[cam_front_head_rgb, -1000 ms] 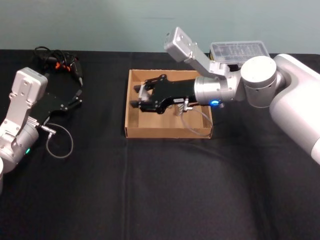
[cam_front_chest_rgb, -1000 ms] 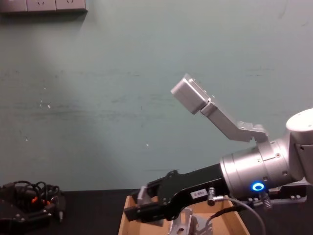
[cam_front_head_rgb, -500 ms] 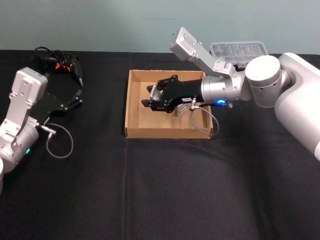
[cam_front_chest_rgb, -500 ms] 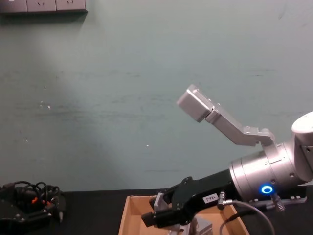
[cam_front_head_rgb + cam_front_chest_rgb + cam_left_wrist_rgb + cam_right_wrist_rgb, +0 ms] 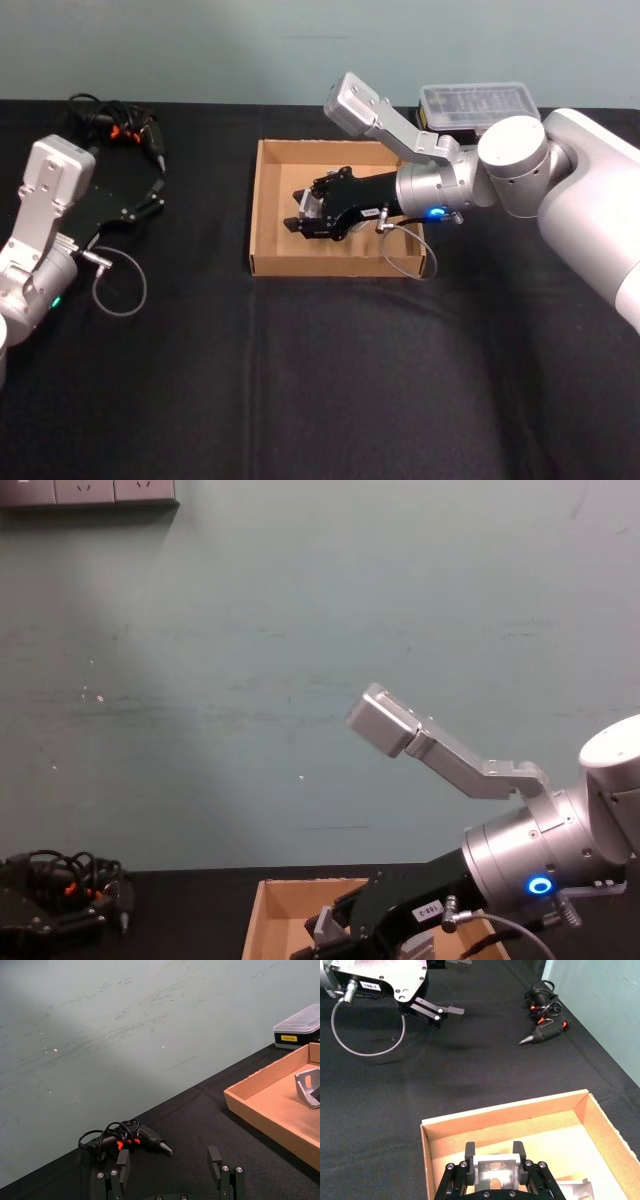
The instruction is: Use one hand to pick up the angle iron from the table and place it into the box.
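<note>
The right gripper (image 5: 494,1152) clamps an angle iron (image 5: 494,1170) inside the box (image 5: 262,210), seemingly above its floor; the left gripper (image 5: 170,1162) rests parted over the table (image 5: 300,380).

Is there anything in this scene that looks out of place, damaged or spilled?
Nothing stands out. The right gripper holds an angle iron low inside the box, and the left gripper rests open over the table.

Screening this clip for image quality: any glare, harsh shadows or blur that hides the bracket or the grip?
Head view: even light, no glare; the right gripper merges with its shadow inside the cardboard box. Right wrist view: the angle iron between the fingers is sharp. Left wrist view: the box edge stays clear, the left gripper slightly soft. Chest view: flat light on the wall, no glare.
</note>
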Motion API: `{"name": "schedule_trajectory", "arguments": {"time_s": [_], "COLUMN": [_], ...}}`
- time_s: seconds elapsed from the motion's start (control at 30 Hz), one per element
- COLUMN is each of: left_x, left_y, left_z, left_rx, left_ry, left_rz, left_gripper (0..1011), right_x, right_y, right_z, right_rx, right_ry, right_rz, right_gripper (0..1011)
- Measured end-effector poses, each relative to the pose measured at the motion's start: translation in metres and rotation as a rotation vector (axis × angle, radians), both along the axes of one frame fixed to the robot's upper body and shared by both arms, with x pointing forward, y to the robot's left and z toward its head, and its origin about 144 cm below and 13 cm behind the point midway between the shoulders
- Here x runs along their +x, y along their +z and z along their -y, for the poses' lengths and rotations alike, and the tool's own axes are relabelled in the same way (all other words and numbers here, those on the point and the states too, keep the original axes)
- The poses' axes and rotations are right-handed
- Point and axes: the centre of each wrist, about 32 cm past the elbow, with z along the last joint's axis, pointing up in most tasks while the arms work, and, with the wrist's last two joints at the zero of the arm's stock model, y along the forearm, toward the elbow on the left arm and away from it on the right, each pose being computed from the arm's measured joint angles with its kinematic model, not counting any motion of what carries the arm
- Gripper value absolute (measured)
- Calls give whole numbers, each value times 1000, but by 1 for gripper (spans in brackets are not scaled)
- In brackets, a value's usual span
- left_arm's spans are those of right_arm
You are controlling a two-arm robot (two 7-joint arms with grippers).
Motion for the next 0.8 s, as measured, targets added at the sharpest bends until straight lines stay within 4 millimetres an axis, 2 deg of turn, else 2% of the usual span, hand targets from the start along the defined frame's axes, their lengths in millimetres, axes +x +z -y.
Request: {"name": "schedule_trajectory", "arguments": {"time_s": [0.53,0.63,0.67,0.8], "left_x": [0,0,0,0], "left_y": [0,0,0,0], "left_z": [0,0,0,0], "left_rx": [0,0,0,0], "left_ry": [0,0,0,0], "left_rz": [0,0,0,0], "left_gripper": [1011,1011,1011,1011], "right_x": [1,1,1,1], "right_y": [-1,-1,-1,-1], "right_z": [-3,-3,-3,-3], "right_rx": [-14,-14,-14,-14], "right_ry": [0,1,1,2], "right_rz": [-14,-13,-13,-11], "right_gripper": [453,547,547,691]}}
